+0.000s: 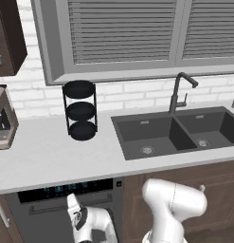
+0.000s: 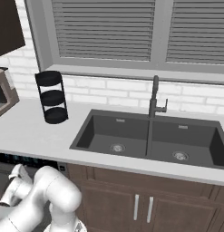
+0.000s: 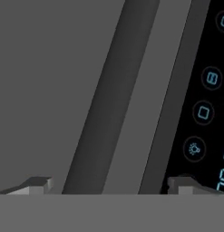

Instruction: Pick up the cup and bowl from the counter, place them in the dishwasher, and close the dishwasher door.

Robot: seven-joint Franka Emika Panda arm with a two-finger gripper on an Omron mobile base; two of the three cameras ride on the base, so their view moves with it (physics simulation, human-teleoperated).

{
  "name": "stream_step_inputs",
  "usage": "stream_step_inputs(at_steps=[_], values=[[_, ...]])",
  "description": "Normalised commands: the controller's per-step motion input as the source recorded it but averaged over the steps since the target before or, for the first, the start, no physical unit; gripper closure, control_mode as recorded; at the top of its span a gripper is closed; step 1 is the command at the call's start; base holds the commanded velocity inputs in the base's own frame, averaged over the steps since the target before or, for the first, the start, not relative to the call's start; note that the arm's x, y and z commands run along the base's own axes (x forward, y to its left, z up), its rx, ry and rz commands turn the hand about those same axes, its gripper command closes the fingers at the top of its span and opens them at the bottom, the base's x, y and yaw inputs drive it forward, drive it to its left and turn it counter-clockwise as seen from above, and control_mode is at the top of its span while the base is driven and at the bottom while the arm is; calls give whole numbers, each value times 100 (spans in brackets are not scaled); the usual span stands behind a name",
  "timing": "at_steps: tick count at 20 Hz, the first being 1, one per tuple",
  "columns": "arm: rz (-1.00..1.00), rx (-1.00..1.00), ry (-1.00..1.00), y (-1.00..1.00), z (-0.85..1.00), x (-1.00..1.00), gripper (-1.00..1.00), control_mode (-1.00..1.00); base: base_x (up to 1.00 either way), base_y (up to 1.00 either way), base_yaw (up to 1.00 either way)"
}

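One desk [image 1: 52,156] carries one black tiered rack [image 1: 79,110] with three round trays, and one coffee machine [image 1: 4,118] at the far left. One dark sink [image 1: 177,133] has two basins (each with one drain) and one faucet [image 1: 177,90]. One dishwasher [image 1: 66,190] sits below, with one bar handle [image 3: 113,104].

The white jointed arm [image 1: 173,204] is bending low toward seven o'clock, and its two-finger end effector [image 3: 109,186] is holding its dark tips spread apart.

Pincer [image 3: 109,186] spread wide, straddling the door's bar handle [image 3: 109,113] — teal-lit control strip [image 3: 208,99] alongside.
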Motion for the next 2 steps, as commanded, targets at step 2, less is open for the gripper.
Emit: stream_step_inputs(at_steps=[2], values=[[1, 16, 8, 0, 0, 74, -100, -100, 0, 0, 0]])
